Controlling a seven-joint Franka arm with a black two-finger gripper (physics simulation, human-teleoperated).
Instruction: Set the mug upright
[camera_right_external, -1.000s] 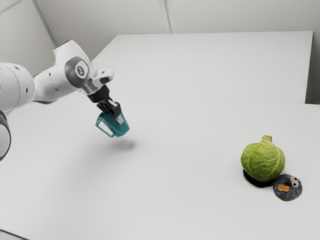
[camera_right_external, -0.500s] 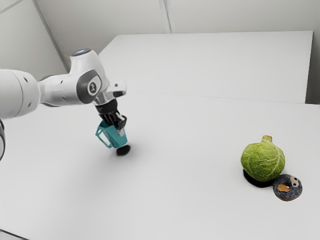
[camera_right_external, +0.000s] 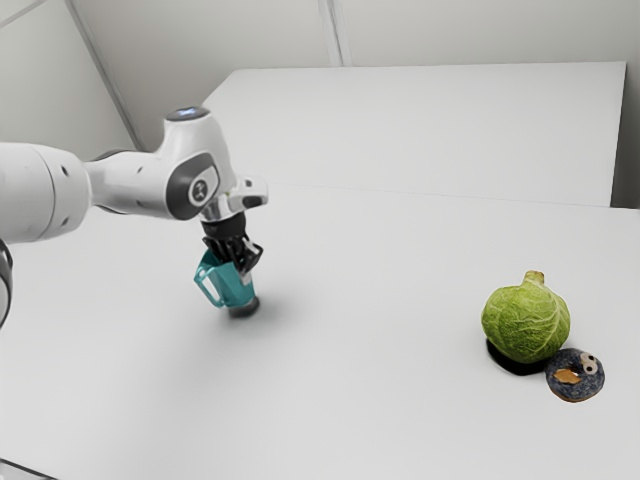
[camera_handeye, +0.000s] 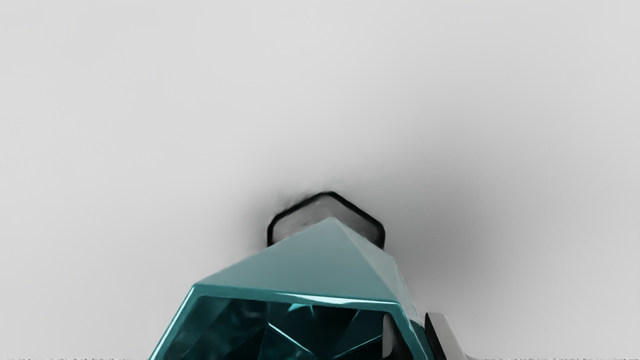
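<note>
The gripper (camera_right_external: 245, 270) points down at the table and is shut on the wall of the teal mug (camera_right_external: 231, 289). Its mouth faces up with a slight tilt, and its handle is toward the exterior view's left. A dark patch lies right under the mug's bottom, close to the table; whether they touch I cannot tell. In the wrist view, the gripper (camera_handeye: 409, 334) has one finger inside the faceted mug (camera_handeye: 300, 267) and the other against its outside. The mug's lower part hides some of the dark-edged patch beneath.
A green cabbage-like vegetable (camera_right_external: 526, 320) stands far off toward the exterior view's right, with a dark round item (camera_right_external: 575, 376) with orange and pale marks beside it. Both rest on the white table (camera_right_external: 380, 400). Another white surface (camera_right_external: 430, 130) lies behind.
My hand has come down and toward the exterior view's right, still holding the mug. The mug has swung from a strong tilt to nearly upright and is much nearer the table.
</note>
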